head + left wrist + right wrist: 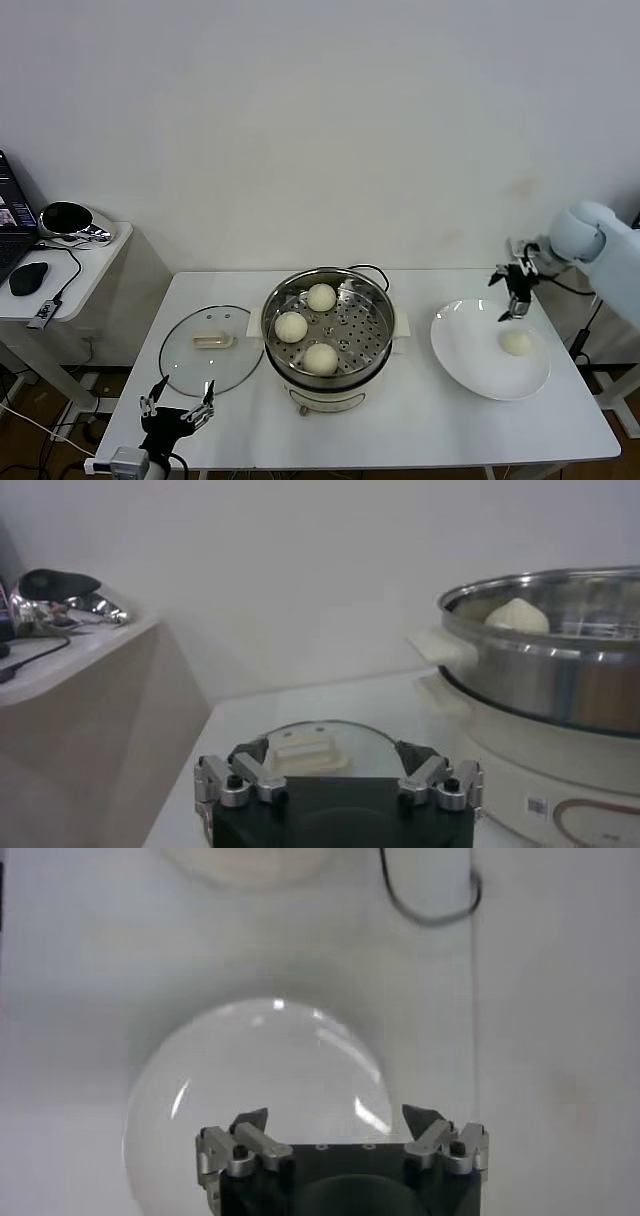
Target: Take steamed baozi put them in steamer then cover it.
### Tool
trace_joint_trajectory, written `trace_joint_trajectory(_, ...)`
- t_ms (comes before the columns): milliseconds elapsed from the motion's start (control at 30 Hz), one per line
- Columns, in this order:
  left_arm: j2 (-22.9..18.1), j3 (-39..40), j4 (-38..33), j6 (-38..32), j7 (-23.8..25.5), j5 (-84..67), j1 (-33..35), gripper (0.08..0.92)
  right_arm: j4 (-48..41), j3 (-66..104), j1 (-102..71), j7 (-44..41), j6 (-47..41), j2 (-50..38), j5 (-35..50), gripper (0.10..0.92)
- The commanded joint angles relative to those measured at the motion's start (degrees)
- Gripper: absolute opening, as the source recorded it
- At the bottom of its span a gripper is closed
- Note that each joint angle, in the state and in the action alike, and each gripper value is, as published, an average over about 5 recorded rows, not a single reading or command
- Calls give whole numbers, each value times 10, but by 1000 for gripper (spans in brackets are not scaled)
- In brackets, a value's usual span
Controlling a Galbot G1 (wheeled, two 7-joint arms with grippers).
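Low at 6 o'clock, the left gripper point(176, 412) waits open by the cover point(211, 349). Right gripper point(515, 290), open, hangs above the plate point(470, 362). One baozi point(516, 342) remains; grab gently, then fill the steamer point(372, 337) at 3 o'clock.

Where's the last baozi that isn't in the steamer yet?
In the head view, the last baozi sits on the white plate at the robot's right, beside the steamer, just below the open right gripper.

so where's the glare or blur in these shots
Head view: even light, soft shadows, steamer rim shiny. Left wrist view: left gripper sharp up close, cover hazy. Right wrist view: bright streaks on the plate; table washed out.
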Motion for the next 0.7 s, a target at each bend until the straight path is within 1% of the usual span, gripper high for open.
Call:
trace_joint_trajectory(33,1,-2,6,0,0,0,2,823,-113,78,-94,10,28,42,-71,823)
trace_joint_trajectory(133,0,0,11,-1,-1,2,3,823,-142,82,-93,22,61,57,-80,823)
trace_joint_trajectory(300,-1,1,14,-1,-2,2,4,823,-163,89,-98,30,99,68,-99,823)
trace_joint_trajectory(467,0,-1,16,0,-1,4,3,823,-214,102,-100,39,172,86,-119,823)
trace_joint_trajectory(567,0,0,18,0,-1,6,3,823,-233,106,-99,54,186,94,-125,823)
trace_joint_trajectory(700,-1,1,19,0,-1,7,4,823,-240,109,-99,54,190,98,-139,823)
